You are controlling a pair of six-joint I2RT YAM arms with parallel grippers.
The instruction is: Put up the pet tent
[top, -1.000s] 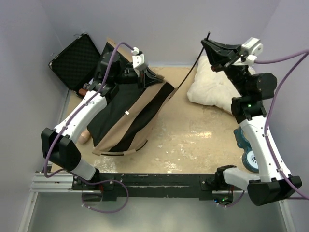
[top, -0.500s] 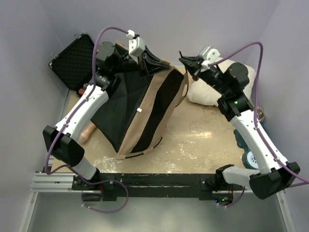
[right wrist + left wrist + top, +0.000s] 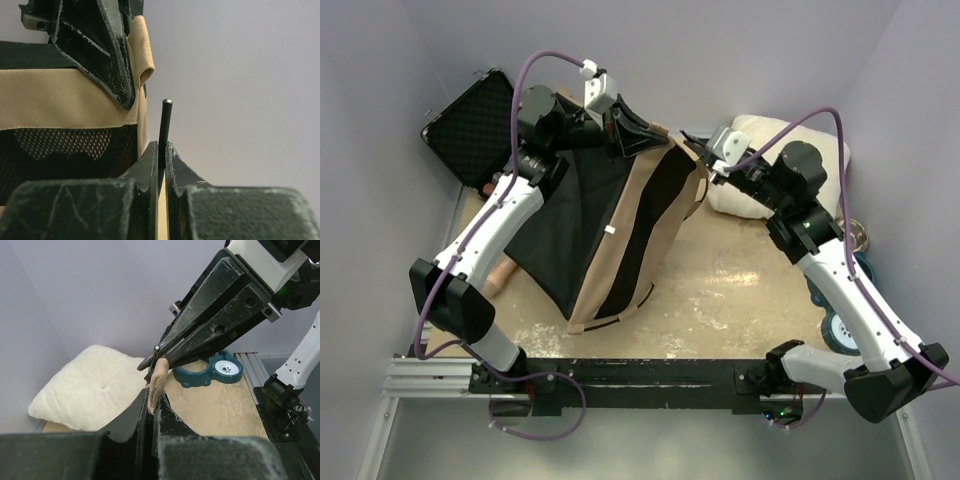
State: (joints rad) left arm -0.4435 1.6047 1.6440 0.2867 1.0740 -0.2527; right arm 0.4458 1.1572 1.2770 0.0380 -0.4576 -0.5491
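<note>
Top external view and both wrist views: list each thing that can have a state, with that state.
left gripper, shut on the pet tent's tan corner
right gripper, shut on the tent pole
pet tent, slack, not set up
tent pole, tip free of the fabric
black case, open

Left arm (image 3: 492, 226), right arm (image 3: 851, 291) are built of white links, black joints; purple cables (image 3: 532, 68) are routed alongside; end effector fingers (image 3: 215, 305) are scuffed.

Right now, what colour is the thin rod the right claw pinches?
The rod is black, pale-tipped; right wrist view shows it best.
</note>
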